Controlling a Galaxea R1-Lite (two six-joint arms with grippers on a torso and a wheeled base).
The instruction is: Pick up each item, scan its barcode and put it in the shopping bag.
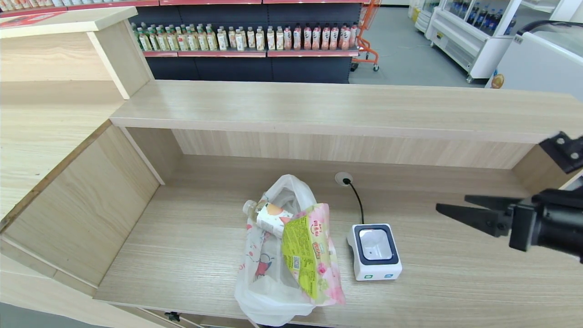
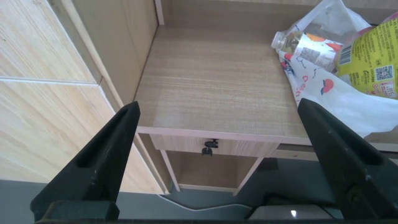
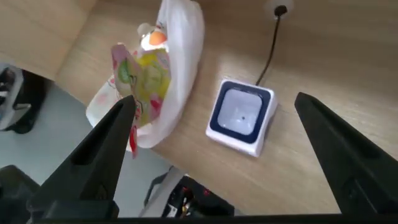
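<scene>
A white plastic shopping bag (image 1: 266, 273) lies on the counter near its front edge. A bottle (image 1: 266, 214) and a yellow and pink snack packet (image 1: 309, 253) stick out of its mouth. The white barcode scanner (image 1: 374, 250) stands just right of the bag. My right gripper (image 1: 451, 207) hovers open above the counter's right side, well right of the scanner, with nothing in it. My left gripper (image 2: 217, 124) is open and empty, off the counter's front left edge, with the bag (image 2: 336, 93) and bottle (image 2: 308, 46) beyond it. In the right wrist view the bag (image 3: 168, 74), packet (image 3: 146, 84) and scanner (image 3: 241, 115) lie below.
The scanner's black cable (image 1: 356, 198) runs back to a grommet (image 1: 343, 178) in the wooden counter (image 1: 182, 246). A raised ledge (image 1: 346, 109) borders the back and a side wall (image 1: 86, 200) the left. Store shelves with bottles (image 1: 246, 38) stand behind.
</scene>
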